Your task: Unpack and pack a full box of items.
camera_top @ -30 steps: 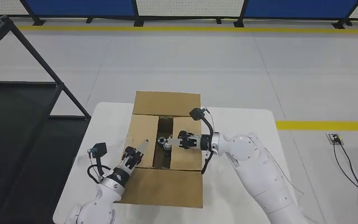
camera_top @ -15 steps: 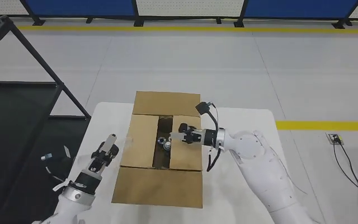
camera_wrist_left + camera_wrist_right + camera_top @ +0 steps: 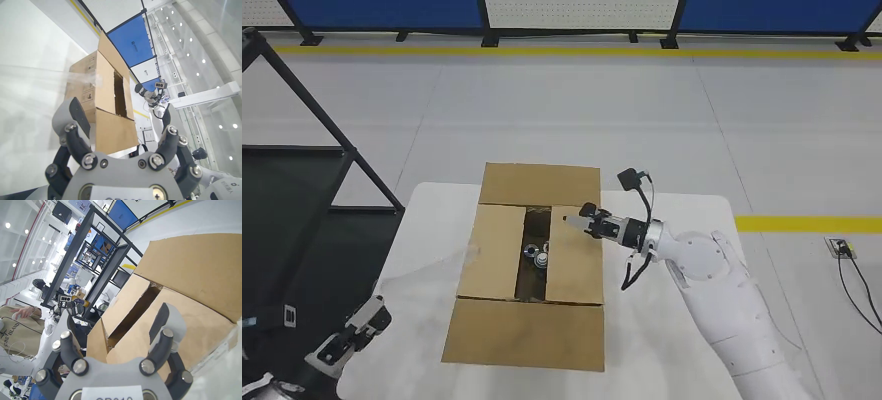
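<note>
The cardboard box (image 3: 532,265) sits on the tabletop (image 3: 682,320), flaps (image 3: 575,262) ajar. The right hand (image 3: 577,221), spread wide, hovers over its right flap; the left hand (image 3: 350,338), also wide, hangs well off it. The flaps are likely light and stiff (grip a free edge).

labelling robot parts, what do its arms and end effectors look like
White arm shells, black cable looping from wrist to a black camera. Left end effector and right end effector: grey plate, black linkages, silver screws, white fingers, black pads, white label.
</note>
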{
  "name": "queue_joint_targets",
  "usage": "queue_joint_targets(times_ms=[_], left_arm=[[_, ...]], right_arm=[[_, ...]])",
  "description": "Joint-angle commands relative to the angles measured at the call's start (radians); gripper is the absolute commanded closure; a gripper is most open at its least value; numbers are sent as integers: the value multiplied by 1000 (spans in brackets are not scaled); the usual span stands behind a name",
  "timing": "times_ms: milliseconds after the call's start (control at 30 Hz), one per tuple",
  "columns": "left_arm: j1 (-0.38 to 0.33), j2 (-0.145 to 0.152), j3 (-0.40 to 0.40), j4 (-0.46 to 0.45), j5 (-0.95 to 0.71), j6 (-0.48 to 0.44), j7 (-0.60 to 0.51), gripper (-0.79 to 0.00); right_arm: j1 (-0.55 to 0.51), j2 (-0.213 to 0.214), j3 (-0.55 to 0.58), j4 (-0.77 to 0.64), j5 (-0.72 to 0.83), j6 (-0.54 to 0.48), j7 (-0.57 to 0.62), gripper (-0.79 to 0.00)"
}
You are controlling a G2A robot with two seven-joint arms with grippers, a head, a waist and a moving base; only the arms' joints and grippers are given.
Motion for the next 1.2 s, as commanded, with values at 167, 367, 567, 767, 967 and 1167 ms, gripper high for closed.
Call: queue_joint_targets(times_ms=[167,367,567,767,967,1167], left_arm=[[-1,0,2,-1,-1,1,2,-785],[8,6,31,-7,32,-17,-32,-785],[30,18,19,14,27,-49,-121,-785],[61,30,15,24,3,-88,-224,-785],[77,38,28,20,15,-102,-254,-785],[84,46,43,24,35,-105,-256,-785]], right_arm=[[0,0,0,0,0,0,0,-785],[32,-10,3,97,-101,111,-294,-785],[126,-29,-18,299,-66,11,-387,-785],[225,-63,-82,484,-89,18,-449,-785],[294,-101,-124,639,-53,-7,-443,-785],[333,-131,-134,739,18,-70,-380,-785]])
